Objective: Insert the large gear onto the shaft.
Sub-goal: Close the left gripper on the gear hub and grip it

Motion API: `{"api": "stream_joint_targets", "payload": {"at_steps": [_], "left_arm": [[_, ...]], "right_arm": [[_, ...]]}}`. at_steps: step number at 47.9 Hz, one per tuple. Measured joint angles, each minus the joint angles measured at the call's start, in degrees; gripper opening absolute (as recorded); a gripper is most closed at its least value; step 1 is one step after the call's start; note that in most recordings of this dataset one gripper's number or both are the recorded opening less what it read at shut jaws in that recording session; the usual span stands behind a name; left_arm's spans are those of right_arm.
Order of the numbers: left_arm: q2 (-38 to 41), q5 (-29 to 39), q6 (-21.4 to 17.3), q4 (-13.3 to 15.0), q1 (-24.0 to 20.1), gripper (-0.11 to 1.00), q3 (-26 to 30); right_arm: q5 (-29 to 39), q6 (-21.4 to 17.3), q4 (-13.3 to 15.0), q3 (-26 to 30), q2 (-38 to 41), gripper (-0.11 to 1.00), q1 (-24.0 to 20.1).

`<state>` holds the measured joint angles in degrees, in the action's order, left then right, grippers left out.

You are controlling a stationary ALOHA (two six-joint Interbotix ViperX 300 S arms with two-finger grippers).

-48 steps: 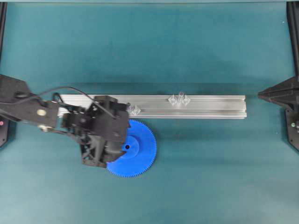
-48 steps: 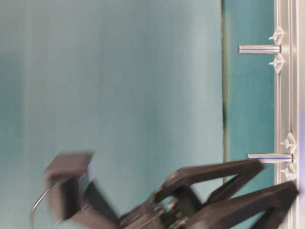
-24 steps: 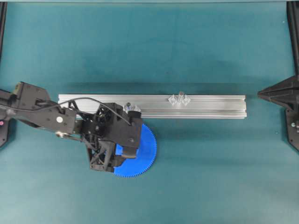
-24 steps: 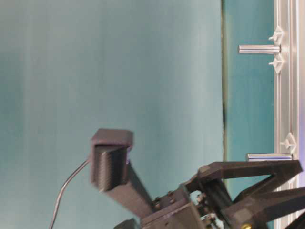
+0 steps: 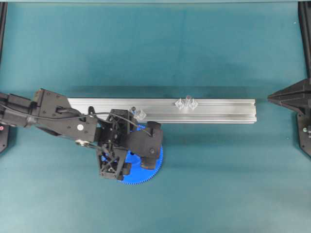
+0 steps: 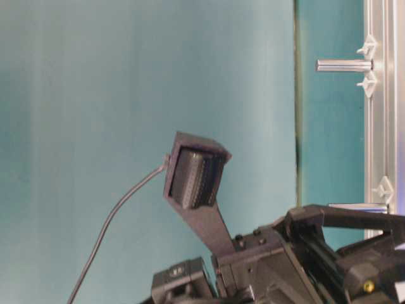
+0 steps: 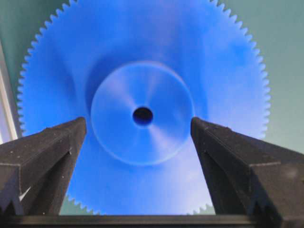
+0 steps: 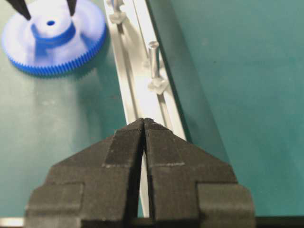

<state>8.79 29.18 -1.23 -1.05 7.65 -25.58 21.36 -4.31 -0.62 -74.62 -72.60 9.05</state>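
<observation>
Right now the left gripper (image 7: 137,126) hangs over the large gear (image 7: 142,61), its fingers (image 7: 47,147) spread wide, one on each side of the raised hub and not yet touching it; the gear lies flat on the bench (image 5: 218,179), just on the near side of the aluminium rail (image 5: 218,110). To do the grasp well, I would judge the fingers should come down square and evenly spaced about the hub before closing, so the gear lifts level and its small centre hole stays true for the pin. The right gripper (image 8: 144,124) has its fingers pressed together on nothing, parked over the right end of the rail. Two pins stand on the rail on clear bases, and which one is the shaft I cannot tell from these views. The left wrist view alone shows how well the hub is centred between the fingers, which the overhead view hides under the arm. The overhead view alone gives the layout: one pin (image 5: 133,109) just beyond the gear, the other (image 5: 187,99) further right. The table-level view shows the pins' heights, not the gear.
</observation>
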Motion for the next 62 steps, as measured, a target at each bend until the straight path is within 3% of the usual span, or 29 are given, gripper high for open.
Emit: {"api": "stream_joint_targets", "payload": {"at_steps": [17,33,62], "left_arm": [[2.7,1.2,0.2,0.0,0.0,0.94,2.4],[4.1,4.7,3.8,0.0,0.1,0.94,2.5],[4.7,5.0,3.9,0.0,0.1,0.93,3.0]], "right_arm": [[-1.4,0.0,0.0,-0.5,0.0,0.10,0.0],[-2.7,0.0,0.0,-1.0,0.0,0.10,0.0],[-3.4,0.0,0.0,-1.1,0.0,0.10,0.0]]}}
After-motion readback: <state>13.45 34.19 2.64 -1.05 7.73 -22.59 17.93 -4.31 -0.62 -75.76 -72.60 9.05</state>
